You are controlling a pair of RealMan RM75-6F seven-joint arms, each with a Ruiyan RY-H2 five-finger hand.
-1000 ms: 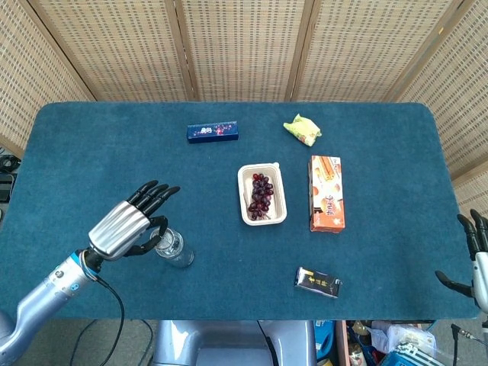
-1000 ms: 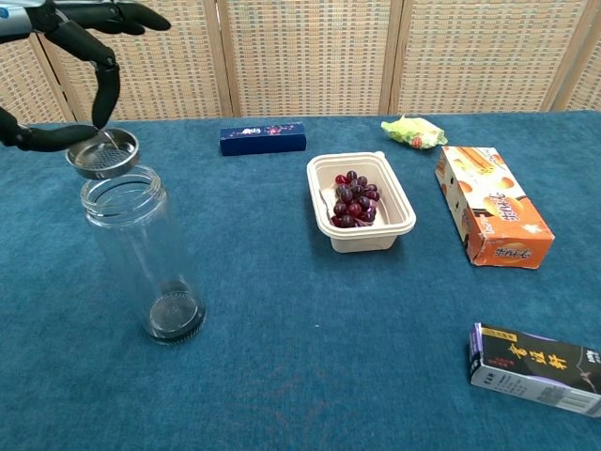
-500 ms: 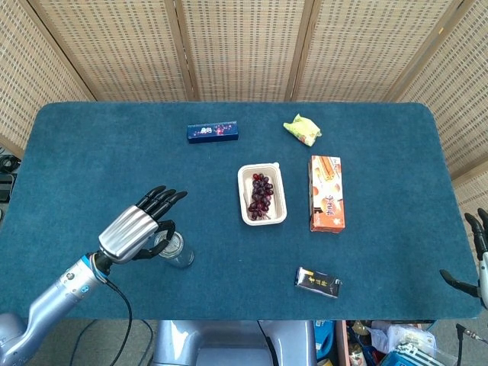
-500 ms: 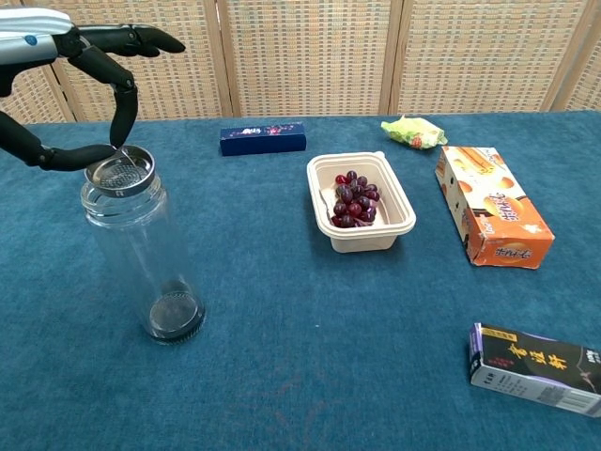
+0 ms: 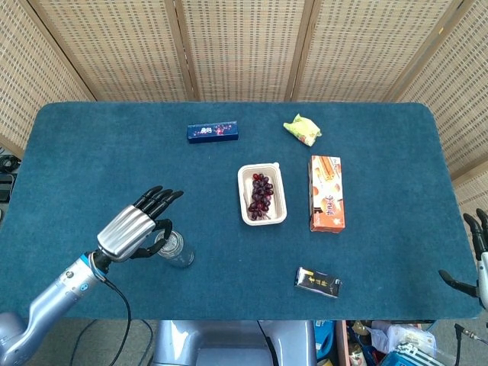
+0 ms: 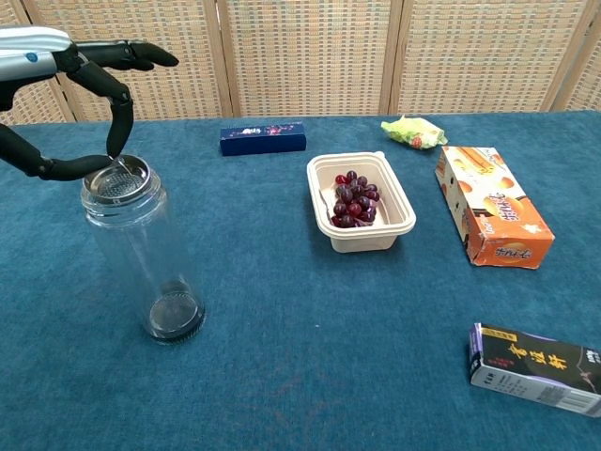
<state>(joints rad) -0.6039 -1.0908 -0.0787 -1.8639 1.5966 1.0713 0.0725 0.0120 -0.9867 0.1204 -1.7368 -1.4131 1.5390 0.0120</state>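
left hand: your left hand [image 6: 70, 103], upper left of the chest view, pinches the metal strainer [image 6: 118, 178] by its small handle between thumb and one finger; the other fingers stretch out straight, away from the work.
strainer: it sits in the mouth of the glass bottle [image 6: 141, 254], level with the rim as far as you can tell, so the seating looks done or nearly so.
left to do: judging from this, you only need to let the pinch go and lift the hand off; whether the strainer is pressed fully home cannot be told.
bottle: upright on the blue table [image 5: 91, 152], lower left of the head view, where your hand [image 5: 133, 229] hides part of its top; it is clear and has nothing in it.
blue box: a small dark blue box [image 6: 263, 138] lies flat toward the back, well apart from the bottle.
tray: the beige tray [image 6: 408, 209] with grapes [image 6: 354, 198] sits at the middle, nearest neighbour on the bottle's right but not close.
yellow packet: top centre-right [image 6: 413, 132], far off.
orange box: flat, just right of the tray [image 6: 492, 218].
black carton: lower right [image 6: 535, 368], lying on its side.
right hand: at the lower right edge of the head view [image 5: 476, 259], past the table edge, fingers spread and holding nothing.
in the way: nothing crowds the bottle; a tall, light bottle could tip if you pull sideways.
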